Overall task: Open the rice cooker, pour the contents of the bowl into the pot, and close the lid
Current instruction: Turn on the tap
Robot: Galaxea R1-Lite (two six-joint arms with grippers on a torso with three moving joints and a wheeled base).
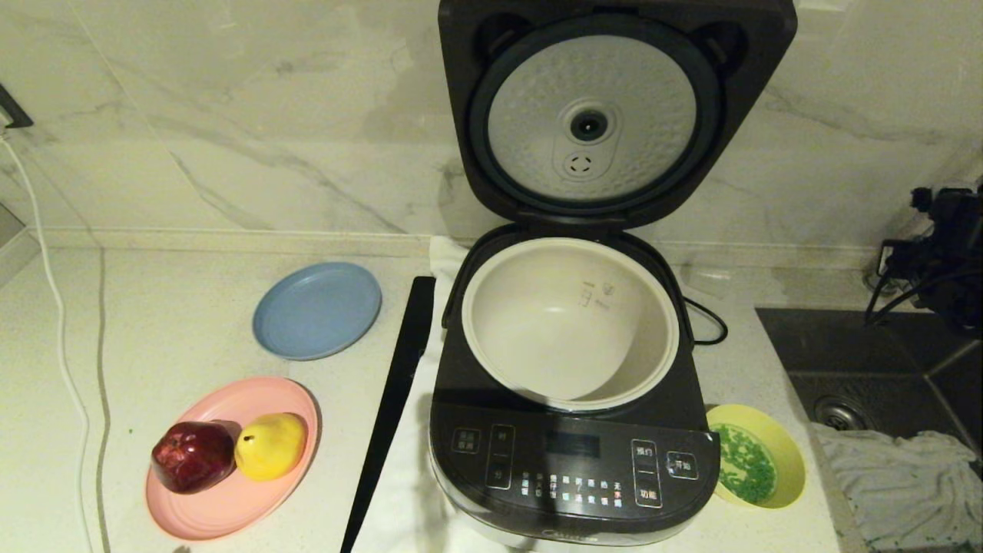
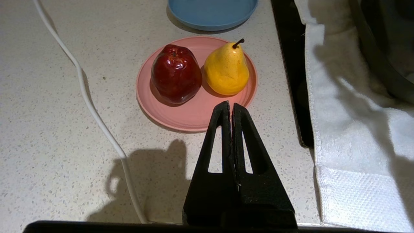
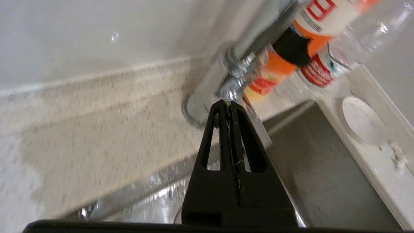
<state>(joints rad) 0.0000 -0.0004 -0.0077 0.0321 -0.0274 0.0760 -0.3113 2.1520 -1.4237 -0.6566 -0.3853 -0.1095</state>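
Bowl (image 1: 756,456) partly behind rice cooker (image 1: 572,461)

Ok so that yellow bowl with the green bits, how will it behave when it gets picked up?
The bowl looks thin and shallow, so probably light and easy to tilt. Its loose green bits would likely slide and spill if tipped early. Sitting close beside the rice cooker, it leaves little gripping room there.

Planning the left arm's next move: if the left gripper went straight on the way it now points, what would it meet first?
Most likely the pink plate: the shut left gripper points at its near rim, with the yellow pear just beyond. How high it hangs above the counter is unclear, so it might pass over the rim and meet the pear.
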